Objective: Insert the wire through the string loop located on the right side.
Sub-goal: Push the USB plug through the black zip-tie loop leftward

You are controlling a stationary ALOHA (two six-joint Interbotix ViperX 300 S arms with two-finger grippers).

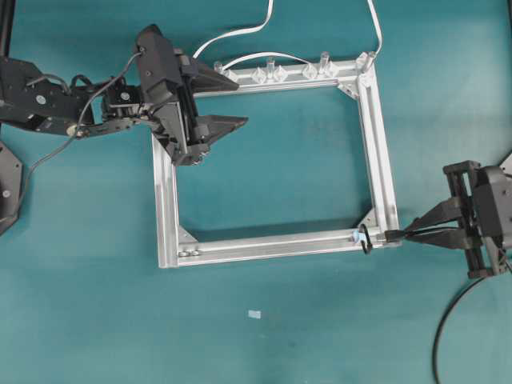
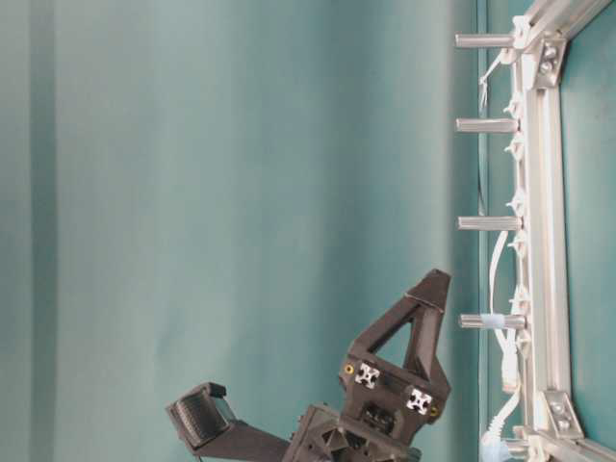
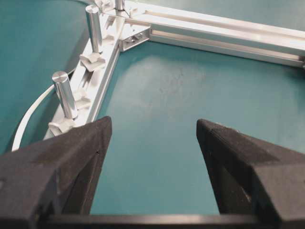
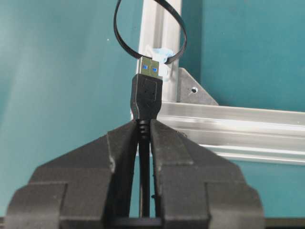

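Note:
My right gripper (image 1: 400, 235) (image 4: 145, 125) is shut on the wire (image 1: 445, 324), gripping it at the ribbed collar just behind the black plug (image 4: 147, 93). The plug's metal tip points at the string loop (image 1: 365, 238) (image 4: 125, 44), a thin black ring with a pale-blue speck on the silver frame (image 1: 376, 144) at its near right corner. The tip sits just short of the ring, level with its lower edge. The cable trails from the gripper toward the table's near edge. My left gripper (image 1: 242, 101) (image 3: 153, 126) hangs open over the frame's far left corner, nothing between its fingers.
Metal pegs (image 1: 270, 70) (image 3: 64, 93) (image 2: 486, 223) stand in a row on the frame's far bar. A flat white cable (image 1: 240, 34) (image 2: 500, 337) runs behind them. A small pale scrap (image 1: 255, 314) lies on the teal table near the front.

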